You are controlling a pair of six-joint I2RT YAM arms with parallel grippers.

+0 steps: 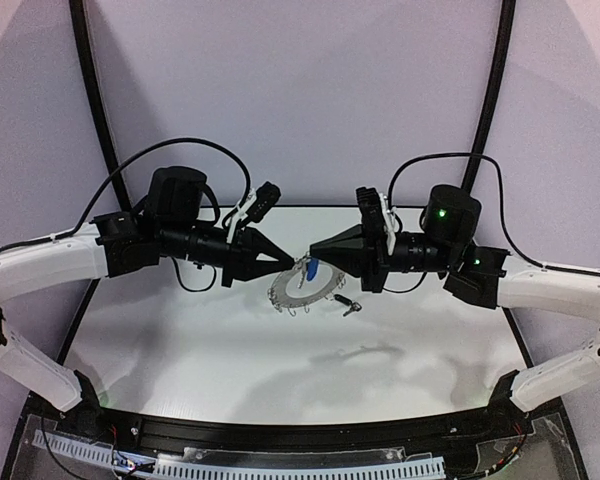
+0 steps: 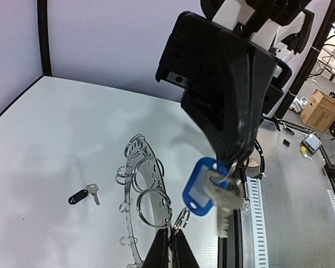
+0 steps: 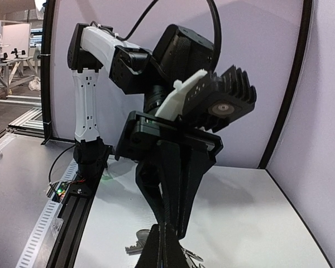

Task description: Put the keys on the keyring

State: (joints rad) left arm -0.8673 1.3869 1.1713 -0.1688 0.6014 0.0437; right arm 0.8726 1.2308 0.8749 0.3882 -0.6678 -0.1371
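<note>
The keyring [image 1: 296, 291] is a grey disc with wire loops, tilted up off the table [image 1: 180, 340]. My left gripper [image 1: 290, 262] is shut on one small wire loop [image 2: 181, 216] at the rim, pinched between its fingertips [image 2: 163, 252]. Its disc [image 2: 135, 152] runs away from the left gripper [image 2: 170, 248]. My right gripper [image 1: 313, 256] meets it tip to tip, shut on the blue-headed key [image 2: 201, 187], which hangs just right of that loop. The black-headed key [image 2: 92, 196] lies flat on the table [image 1: 350, 306]. In the right wrist view my right gripper [image 3: 166, 248] hides most of the ring.
Curved black posts [image 1: 93, 90] rise at the back corners of the white table. A black rail [image 1: 280, 435] with cable duct runs along the near edge. Cables loop off both wrists.
</note>
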